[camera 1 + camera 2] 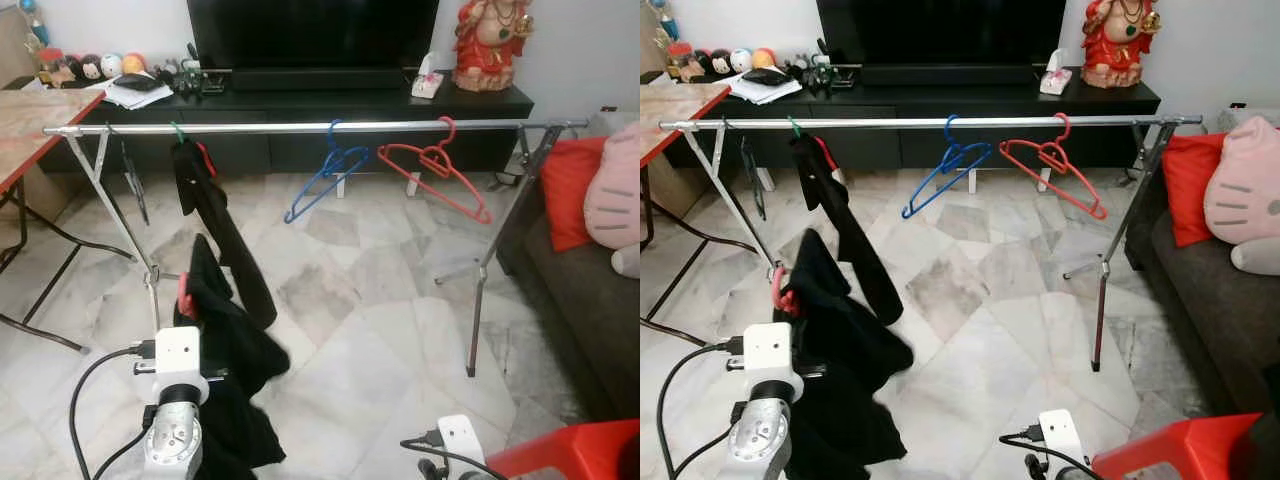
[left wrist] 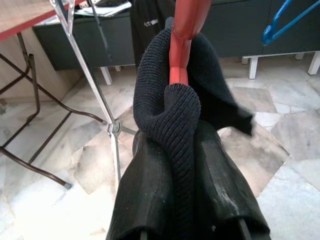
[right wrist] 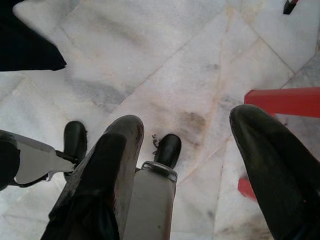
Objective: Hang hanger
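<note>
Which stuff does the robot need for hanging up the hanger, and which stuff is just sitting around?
For the job:
- left gripper, shut on the red hanger
- black garment on that hanger
- silver rail

Just lying about:
- blue hanger
- empty red hanger on the rail
- television
- red statue
- red cushion
- right gripper, open, idle

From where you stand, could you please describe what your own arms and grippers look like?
The left arm is silver metal with a round joint, topped by a white boxy camera module and trailing black cables. The right arm carries the same white module and a black cable. The left gripper and right gripper each have two long, thick, glossy black fingers.
</note>
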Robot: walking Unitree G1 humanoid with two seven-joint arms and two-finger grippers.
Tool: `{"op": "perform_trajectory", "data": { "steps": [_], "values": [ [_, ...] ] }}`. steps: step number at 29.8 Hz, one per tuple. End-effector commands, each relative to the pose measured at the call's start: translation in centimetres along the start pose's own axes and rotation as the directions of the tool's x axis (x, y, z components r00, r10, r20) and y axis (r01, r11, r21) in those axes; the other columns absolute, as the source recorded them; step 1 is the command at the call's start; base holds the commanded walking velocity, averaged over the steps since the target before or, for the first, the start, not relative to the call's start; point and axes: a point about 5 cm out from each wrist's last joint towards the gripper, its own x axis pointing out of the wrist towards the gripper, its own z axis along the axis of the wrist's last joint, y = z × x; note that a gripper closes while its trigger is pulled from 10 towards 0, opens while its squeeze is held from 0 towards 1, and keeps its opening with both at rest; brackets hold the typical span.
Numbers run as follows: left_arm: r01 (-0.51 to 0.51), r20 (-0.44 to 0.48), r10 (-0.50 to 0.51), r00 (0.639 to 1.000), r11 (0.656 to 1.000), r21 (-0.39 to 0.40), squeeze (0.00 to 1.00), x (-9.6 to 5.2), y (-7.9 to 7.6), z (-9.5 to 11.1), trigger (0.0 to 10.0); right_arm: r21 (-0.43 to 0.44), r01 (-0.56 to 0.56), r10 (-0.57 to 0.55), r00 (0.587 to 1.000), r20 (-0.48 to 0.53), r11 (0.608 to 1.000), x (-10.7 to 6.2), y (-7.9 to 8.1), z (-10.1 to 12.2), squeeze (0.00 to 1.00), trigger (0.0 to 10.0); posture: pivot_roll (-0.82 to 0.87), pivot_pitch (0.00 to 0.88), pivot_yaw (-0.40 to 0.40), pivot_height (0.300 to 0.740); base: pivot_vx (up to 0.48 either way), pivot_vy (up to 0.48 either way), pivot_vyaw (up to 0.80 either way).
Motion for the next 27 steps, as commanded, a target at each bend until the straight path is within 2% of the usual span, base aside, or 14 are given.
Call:
{"op": "perform_trajectory", "data": {
  "steps": [1,16,20,27],
  "values": [
    [-0.003,0.016,0.003,1.000,1.000,0.001,0.00,0.31,-0.01,0.51,10.0,0.001,0.004,-0.004,1.000,-0.006,1.000,0.00,-0.02,-0.06,0.00,10.0,0.01,0.000,0.025,0.740,0.000,0.315,0.00],
    [-0.011,0.018,0.011,1.000,1.000,0.007,0.00,0.22,0.52,0.54,10.0,-0.008,-0.007,0.006,1.000,-0.009,1.000,0.01,0.15,-0.10,0.00,10.0,0.02,0.000,0.023,0.740,0.000,0.306,0.00],
    [-0.011,0.038,0.011,0.999,1.000,0.008,0.00,0.85,0.67,1.17,10.0,-0.014,-0.017,0.017,1.000,0.009,1.000,0.12,0.45,0.58,0.00,10.0,0.03,0.000,0.016,0.740,0.000,0.295,0.00],
    [-0.021,0.043,0.021,0.999,1.000,0.008,0.00,0.45,0.87,1.29,10.0,0.003,0.006,-0.006,1.000,0.020,1.000,0.10,0.22,0.65,0.00,10.0,0.05,0.000,0.006,0.740,0.000,0.288,0.00]
  ]
}}
